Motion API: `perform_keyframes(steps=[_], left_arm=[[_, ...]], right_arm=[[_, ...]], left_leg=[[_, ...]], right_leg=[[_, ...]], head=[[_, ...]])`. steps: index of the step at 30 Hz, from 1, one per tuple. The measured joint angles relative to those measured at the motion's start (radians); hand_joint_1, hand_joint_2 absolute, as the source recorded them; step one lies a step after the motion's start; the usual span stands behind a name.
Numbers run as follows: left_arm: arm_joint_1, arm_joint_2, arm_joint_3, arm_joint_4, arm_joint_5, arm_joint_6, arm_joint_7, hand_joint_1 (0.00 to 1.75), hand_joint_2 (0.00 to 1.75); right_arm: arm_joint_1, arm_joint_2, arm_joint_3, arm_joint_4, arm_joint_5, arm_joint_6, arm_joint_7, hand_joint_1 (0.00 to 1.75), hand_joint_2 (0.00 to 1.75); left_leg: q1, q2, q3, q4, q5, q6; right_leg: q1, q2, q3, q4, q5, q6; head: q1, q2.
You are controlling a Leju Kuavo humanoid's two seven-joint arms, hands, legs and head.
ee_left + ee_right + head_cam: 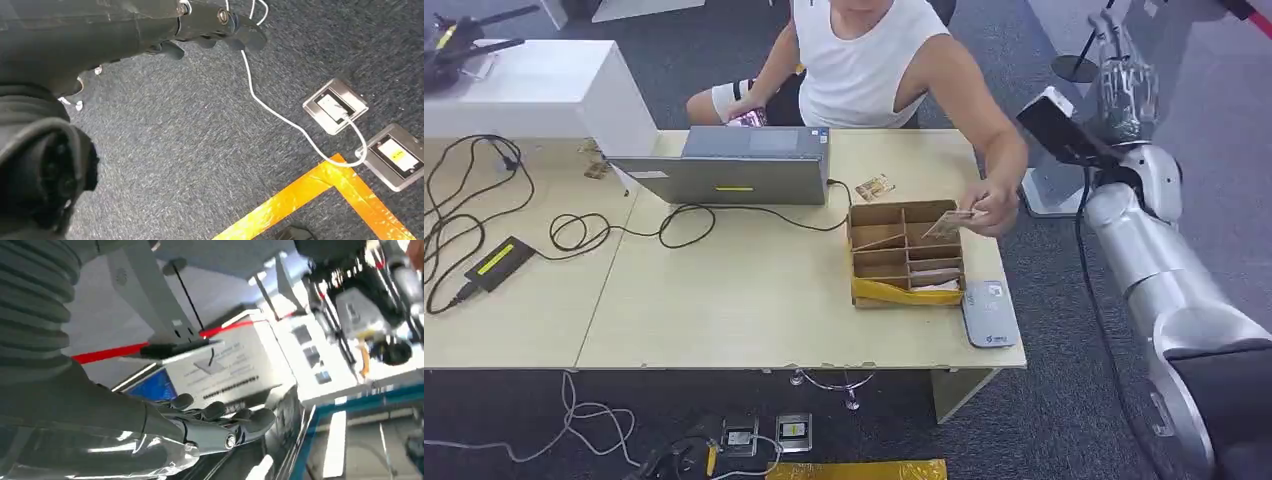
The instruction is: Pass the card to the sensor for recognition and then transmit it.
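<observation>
A person's hand holds a card over the far right corner of a divided cardboard box that holds more cards. The flat grey sensor lies at the table's front right corner, beside the box. Another card lies loose on the table behind the box. My right hand is raised off the table's right side, well above and right of the box; its fingers are stretched out with nothing in them. My left hand hangs over the carpet, fingers loosely extended and holding nothing.
A laptop stands at the table's back, with black cables and a power brick to the left. The person sits behind the table. Floor sockets, a white cable and orange tape lie on the carpet below.
</observation>
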Motion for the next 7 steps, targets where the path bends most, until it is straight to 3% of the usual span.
perform_keyframes(steps=[7], left_arm=[[0.024,0.0,0.0,0.0,0.027,0.022,0.0,0.0,0.0]], right_arm=[[0.001,-0.061,-0.188,-0.137,0.082,-0.037,-0.086,0.0,1.75]], left_leg=[[0.0,0.0,0.0,0.0,0.0,0.0]], right_leg=[[0.0,-0.001,-0.001,-0.001,0.0,0.0]], head=[[0.0,0.0]])
